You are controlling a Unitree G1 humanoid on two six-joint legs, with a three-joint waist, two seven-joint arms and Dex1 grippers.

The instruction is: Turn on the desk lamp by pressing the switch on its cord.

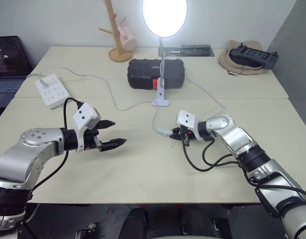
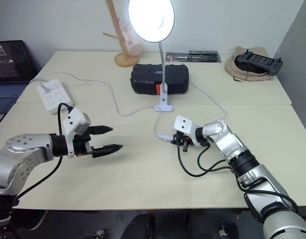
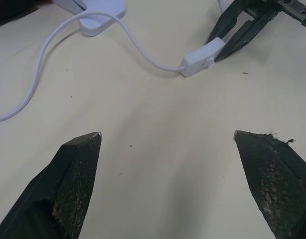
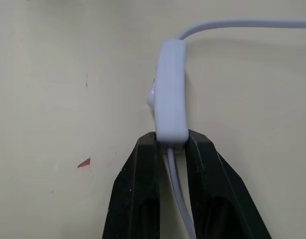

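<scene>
- Spreading across both eye views, the pale table (image 1: 143, 169) carries everything, its near edge in view above the dark floor.
- The left arm reaches in low from the left, its gripper (image 1: 109, 133) hovering over bare tabletop with the two black fingers (image 3: 75, 164) wide apart and nothing between them.
- The right arm bends in from the right, its gripper (image 1: 181, 135) pointing leftward and down at the table.
- The desk lamp (image 1: 164, 17) stands at mid-table, lit, its shade glaring so the bulb cannot be made out.
- The power strip (image 1: 51, 90) lies far left.
- The cord (image 1: 128, 105) trails from strip to lamp base, then loops toward the right gripper.
- The switch (image 4: 171, 97) lies on the table; the right fingers (image 4: 138, 189) pinch its near end, with the cord running between them.
</scene>
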